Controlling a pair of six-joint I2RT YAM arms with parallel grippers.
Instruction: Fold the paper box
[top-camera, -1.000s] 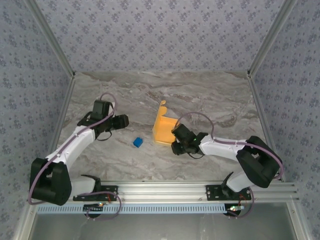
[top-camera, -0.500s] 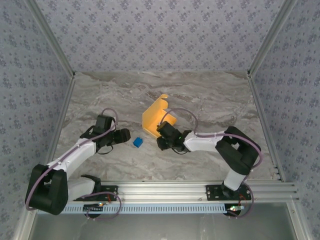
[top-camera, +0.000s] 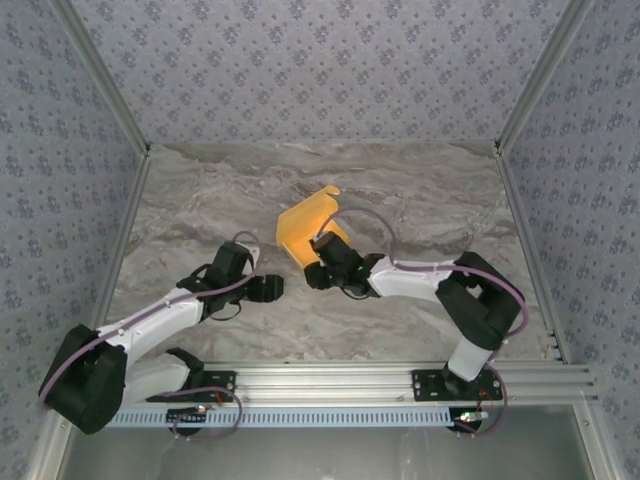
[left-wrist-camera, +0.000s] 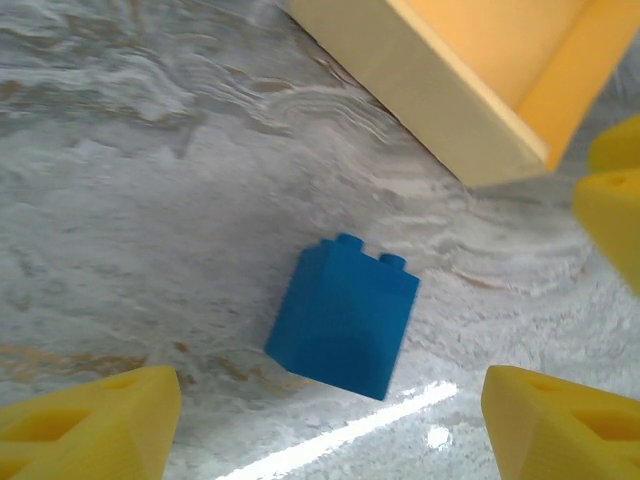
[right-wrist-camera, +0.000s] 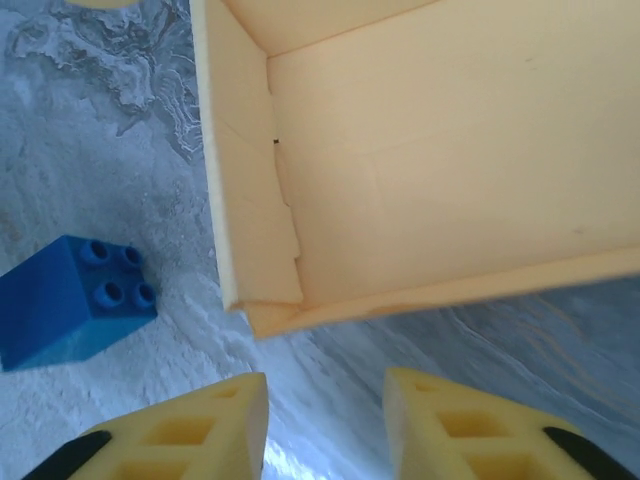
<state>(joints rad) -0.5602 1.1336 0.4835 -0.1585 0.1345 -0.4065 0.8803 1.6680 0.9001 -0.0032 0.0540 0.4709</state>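
Mid-table sits box (top-camera: 305, 228), just beyond right gripper (right-wrist-camera: 326, 400), whose jaws stand part-spread and empty; left gripper (top-camera: 270, 288) jaws wide either side of cube (left-wrist-camera: 345, 318), not touching; thin card likely light, easily creased, so pinch a wall edge gently

Paper box (top-camera: 305, 228) at frame centre on table (top-camera: 200, 200); cube (left-wrist-camera: 345, 315) just lower-left of it, between left gripper (top-camera: 270, 288) fingertips; right gripper (top-camera: 312, 277) just below box.

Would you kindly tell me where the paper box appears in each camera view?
Top external: paper box at centre, mid-table.
Left wrist: top right corner.
Right wrist: upper right, open inside facing the camera.
Shared landmark: blue brick near the box's corner in both wrist views.
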